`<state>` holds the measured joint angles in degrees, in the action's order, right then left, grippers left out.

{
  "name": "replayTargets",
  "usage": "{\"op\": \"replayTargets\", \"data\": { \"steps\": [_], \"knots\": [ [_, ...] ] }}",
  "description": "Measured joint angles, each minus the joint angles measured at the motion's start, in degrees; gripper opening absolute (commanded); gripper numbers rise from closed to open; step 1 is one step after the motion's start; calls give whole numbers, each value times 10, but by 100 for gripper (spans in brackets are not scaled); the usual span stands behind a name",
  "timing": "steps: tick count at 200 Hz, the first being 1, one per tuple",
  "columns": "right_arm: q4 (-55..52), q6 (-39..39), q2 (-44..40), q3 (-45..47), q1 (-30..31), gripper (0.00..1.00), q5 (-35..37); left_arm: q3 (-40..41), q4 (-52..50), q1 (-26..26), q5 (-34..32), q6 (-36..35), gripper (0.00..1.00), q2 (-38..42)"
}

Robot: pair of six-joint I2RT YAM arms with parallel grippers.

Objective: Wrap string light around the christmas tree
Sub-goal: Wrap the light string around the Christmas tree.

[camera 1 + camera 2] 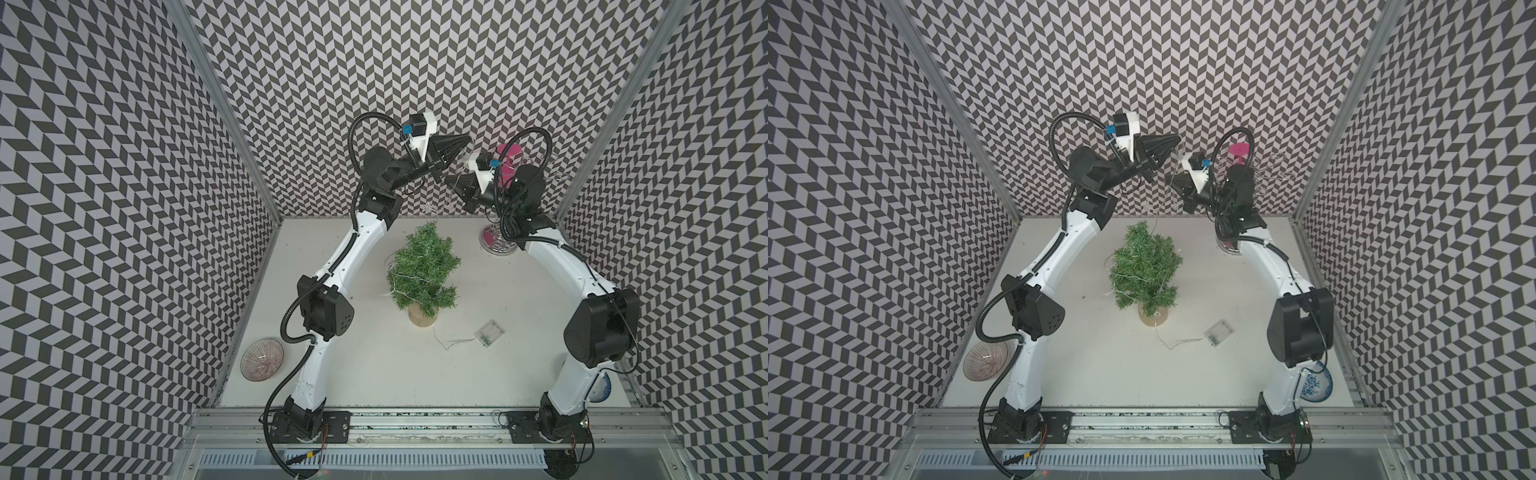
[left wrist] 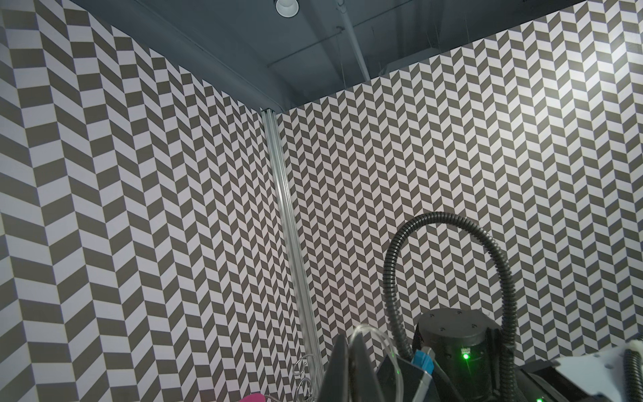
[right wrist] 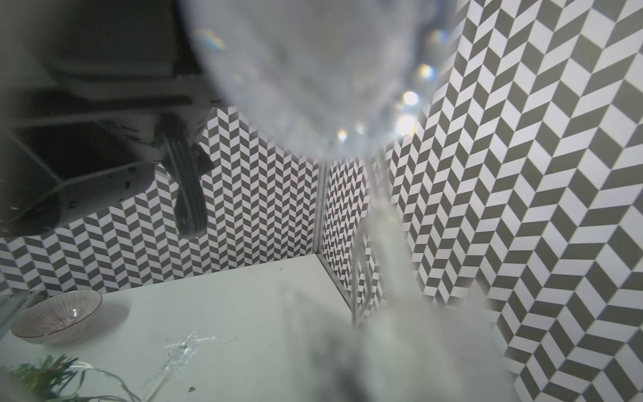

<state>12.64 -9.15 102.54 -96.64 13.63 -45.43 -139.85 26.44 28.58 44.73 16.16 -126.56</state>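
Treat the thin translucent bulb-studded string light (image 1: pixel 490 332) as limp, light and snag-prone, pinching bare wire between bulbs, as with left gripper (image 1: pixel 466 139) and right gripper (image 1: pixel 449 180), both apparently clamped shut on it.

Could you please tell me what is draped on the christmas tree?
Loops of the string light lie across the christmas tree; its wire trails from the wooden base to the battery box on the table. How it runs among the needles is hidden.

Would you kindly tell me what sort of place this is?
Likely a robot test cell: chevron-patterned walls, an aluminium frame post, and a white table with a mounting rail along its front.
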Motion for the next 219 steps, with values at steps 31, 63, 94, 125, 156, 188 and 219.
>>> {"op": "replayTargets", "data": {
  "steps": [31, 63, 94, 125, 156, 188, 219],
  "knots": [
    [-43, -30, -51, -7, -3, 0, 58, 7, 3, -12, 3, 6, 36, 6],
    [-90, -67, -99, -58, -3, 0, 122, 23, 10, -27, 8, 25, 54, 14],
    [-118, -110, -139, -96, 4, 0, 184, 44, 15, -43, 8, 34, 63, 30],
    [-140, -154, -172, -108, 24, 0, 236, 66, 16, -62, 8, 34, 68, 63],
    [-159, -188, -192, -116, 41, 0, 280, 120, 19, -80, 8, 34, 70, 128],
    [-185, -218, -207, -135, 70, 0, 320, 167, 21, -89, 7, 25, 71, 194],
    [-204, -250, -224, -163, 110, 0, 355, 185, 14, -87, 8, 15, 71, 232]
  ]
}}
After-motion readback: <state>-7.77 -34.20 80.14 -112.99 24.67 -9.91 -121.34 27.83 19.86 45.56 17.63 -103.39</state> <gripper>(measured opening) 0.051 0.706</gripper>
